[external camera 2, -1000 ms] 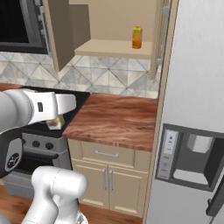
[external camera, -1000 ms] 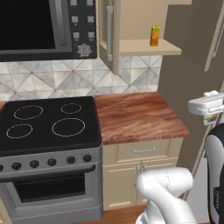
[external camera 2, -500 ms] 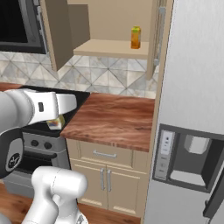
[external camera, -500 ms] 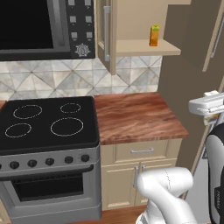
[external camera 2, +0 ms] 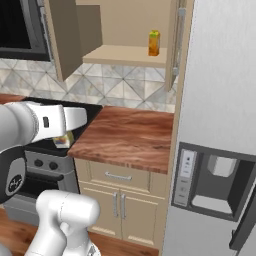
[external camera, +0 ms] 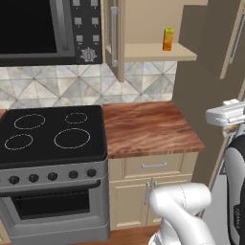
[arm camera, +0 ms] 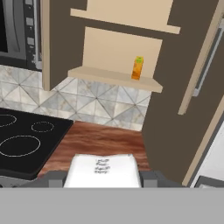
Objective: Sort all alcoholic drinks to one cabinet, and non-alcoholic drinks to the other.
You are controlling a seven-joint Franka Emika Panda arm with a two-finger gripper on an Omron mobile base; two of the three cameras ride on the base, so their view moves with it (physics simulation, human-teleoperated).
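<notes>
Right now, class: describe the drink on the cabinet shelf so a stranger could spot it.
Find the open tan wall cabinet right of the microwave. On its pale shelf stands a small orange-yellow carton with a green top, upright and alone.

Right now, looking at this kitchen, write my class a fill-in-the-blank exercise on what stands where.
1. The orange-yellow carton stands on the cabinet's pale ____.
2. The white-cream carton sits between the robot's ____.
3. Left of the wooden counter is a black ____.
4. The cabinet door beside the microwave stands ____.

Missing words: shelf; fingers; stove; open
</notes>
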